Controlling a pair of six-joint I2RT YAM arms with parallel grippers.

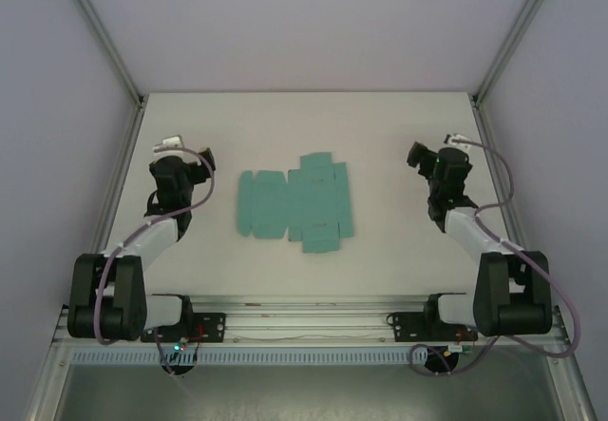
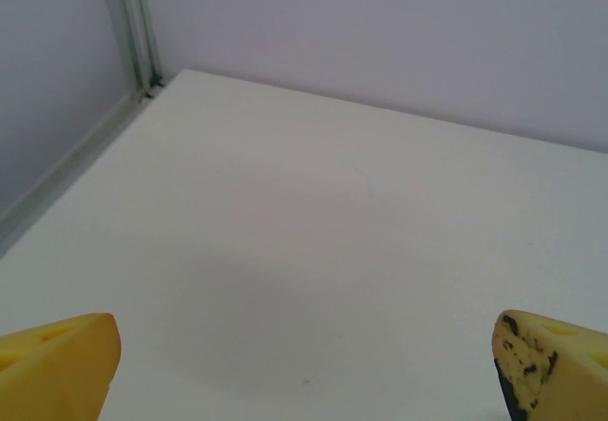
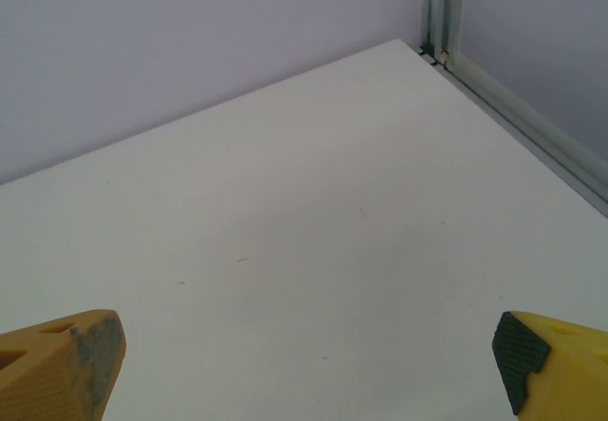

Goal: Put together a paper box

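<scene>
The paper box (image 1: 295,202) is a flat teal-green die-cut sheet with flaps and creases, lying unfolded in the middle of the white table (image 1: 304,126). My left gripper (image 1: 174,166) hovers left of the sheet, well apart from it. In the left wrist view the left gripper (image 2: 304,373) is open, its yellow fingertips (image 2: 59,364) spread wide over bare table. My right gripper (image 1: 427,160) is off to the sheet's right, also apart from it. Seen from the right wrist, the right gripper (image 3: 309,369) is open, with its yellow fingertips (image 3: 62,364) wide and nothing between them.
Pale walls and aluminium frame posts (image 1: 104,41) close the table on the left, right and back. A corner post (image 2: 133,31) stands ahead of the left gripper, another (image 3: 442,12) ahead of the right. The arm bases sit on a rail (image 1: 304,321) at the near edge.
</scene>
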